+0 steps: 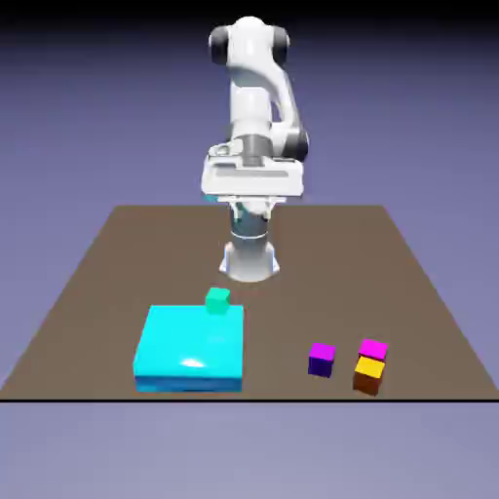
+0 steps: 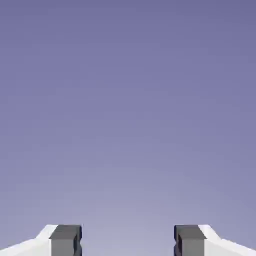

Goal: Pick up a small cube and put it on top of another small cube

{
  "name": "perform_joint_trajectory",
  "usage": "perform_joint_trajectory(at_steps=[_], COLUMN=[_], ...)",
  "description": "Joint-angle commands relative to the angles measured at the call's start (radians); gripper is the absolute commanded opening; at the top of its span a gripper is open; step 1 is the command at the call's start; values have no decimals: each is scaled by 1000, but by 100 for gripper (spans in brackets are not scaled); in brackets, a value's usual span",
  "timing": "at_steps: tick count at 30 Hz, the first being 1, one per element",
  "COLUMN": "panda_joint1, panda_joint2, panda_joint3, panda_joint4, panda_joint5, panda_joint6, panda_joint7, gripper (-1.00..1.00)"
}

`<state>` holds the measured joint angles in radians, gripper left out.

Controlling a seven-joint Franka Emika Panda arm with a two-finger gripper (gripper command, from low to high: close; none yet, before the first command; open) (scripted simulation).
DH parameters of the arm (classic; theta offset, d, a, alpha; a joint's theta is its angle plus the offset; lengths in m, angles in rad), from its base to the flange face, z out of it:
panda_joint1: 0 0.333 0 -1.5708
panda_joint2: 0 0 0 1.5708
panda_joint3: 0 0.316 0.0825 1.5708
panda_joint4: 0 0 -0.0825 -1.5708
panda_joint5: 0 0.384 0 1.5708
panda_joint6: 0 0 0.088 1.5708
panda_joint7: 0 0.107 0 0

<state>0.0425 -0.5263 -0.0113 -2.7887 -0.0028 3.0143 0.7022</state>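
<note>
A small cube [image 1: 322, 359] with dark purple sides and a magenta top sits on the brown table [image 1: 117, 253] near its front edge, right of centre. A second magenta-topped cube [image 1: 372, 348] rests just right of it, touching an orange cube [image 1: 367, 376]. My gripper [image 1: 251, 200] hangs high above the table's far side, well away from all cubes. In the hand view the gripper [image 2: 128, 241] is open; its grey fingertips [image 2: 65, 240] stand wide apart with only the blue-violet backdrop between them.
A large flat cyan slab [image 1: 190, 349] lies at the front left. A small teal-green cube [image 1: 217, 300] sits at the slab's far right corner. The robot's base [image 1: 249, 259] stands at the table's far middle.
</note>
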Motion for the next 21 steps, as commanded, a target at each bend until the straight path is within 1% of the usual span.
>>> perform_joint_trajectory(at_steps=[1, 21], panda_joint1=[25, 531], panda_joint2=[36, 761], panda_joint3=[-9, -196], panda_joint4=[18, 372], panda_joint5=[-2, -48], panda_joint6=[-19, -395], panda_joint7=[-32, -676], gripper=[0, 0])
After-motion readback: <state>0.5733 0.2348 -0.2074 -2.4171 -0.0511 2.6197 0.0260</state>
